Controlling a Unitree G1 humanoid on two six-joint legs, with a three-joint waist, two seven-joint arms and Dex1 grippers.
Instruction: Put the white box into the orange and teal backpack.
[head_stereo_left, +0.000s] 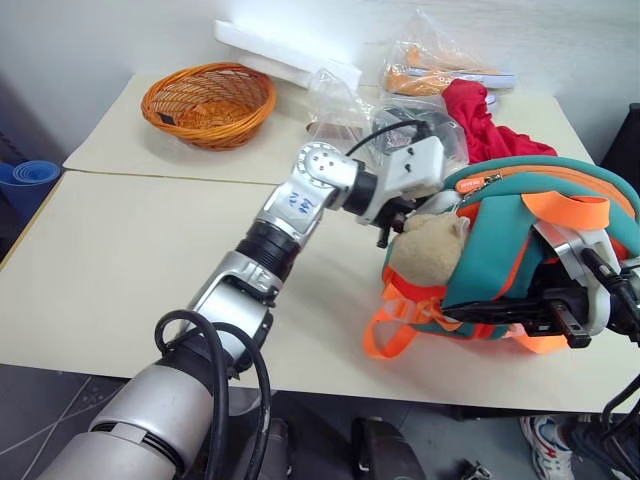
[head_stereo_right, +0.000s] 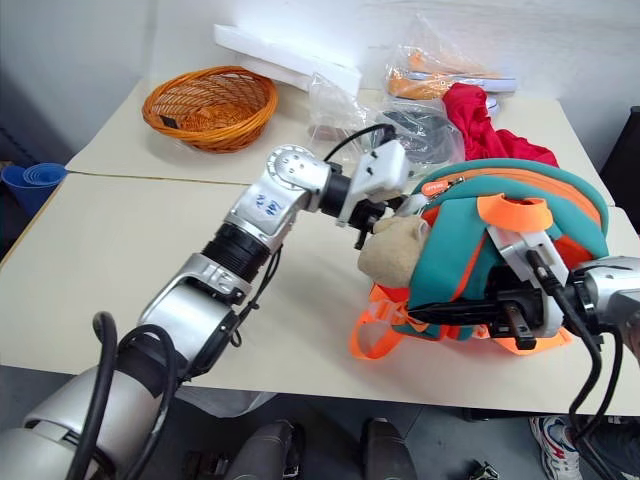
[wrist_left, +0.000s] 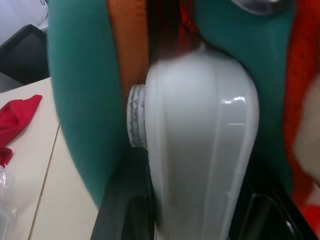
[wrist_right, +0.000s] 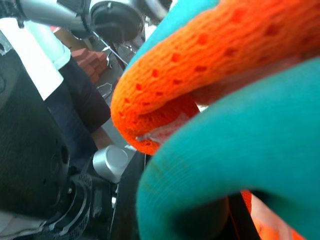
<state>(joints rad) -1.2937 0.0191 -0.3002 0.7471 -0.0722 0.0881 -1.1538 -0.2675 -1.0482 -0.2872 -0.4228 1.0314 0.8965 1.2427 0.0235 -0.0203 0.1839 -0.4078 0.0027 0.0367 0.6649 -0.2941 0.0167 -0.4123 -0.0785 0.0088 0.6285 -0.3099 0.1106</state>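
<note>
The orange and teal backpack (head_stereo_left: 520, 190) lies on its side at the table's right, a beige plush toy (head_stereo_left: 430, 250) hanging at its front. My left gripper (head_stereo_left: 400, 215) reaches in from the left to the bag's mouth. In the left wrist view the white box (wrist_left: 200, 140) sits between that gripper's black fingers (wrist_left: 125, 215), its far end pushed in between the teal borders. My right gripper (head_stereo_left: 565, 315) is shut on the backpack's teal edge and orange strap (wrist_right: 210, 70) at the right side, holding the opening up.
An orange wicker basket (head_stereo_left: 208, 102) stands at the back left, a white foam slab (head_stereo_left: 285, 55) behind it. Clear plastic bags (head_stereo_left: 340, 100) and a red cloth (head_stereo_left: 480, 125) lie behind the backpack. Blue cups (head_stereo_left: 30, 180) stand off the table's left edge.
</note>
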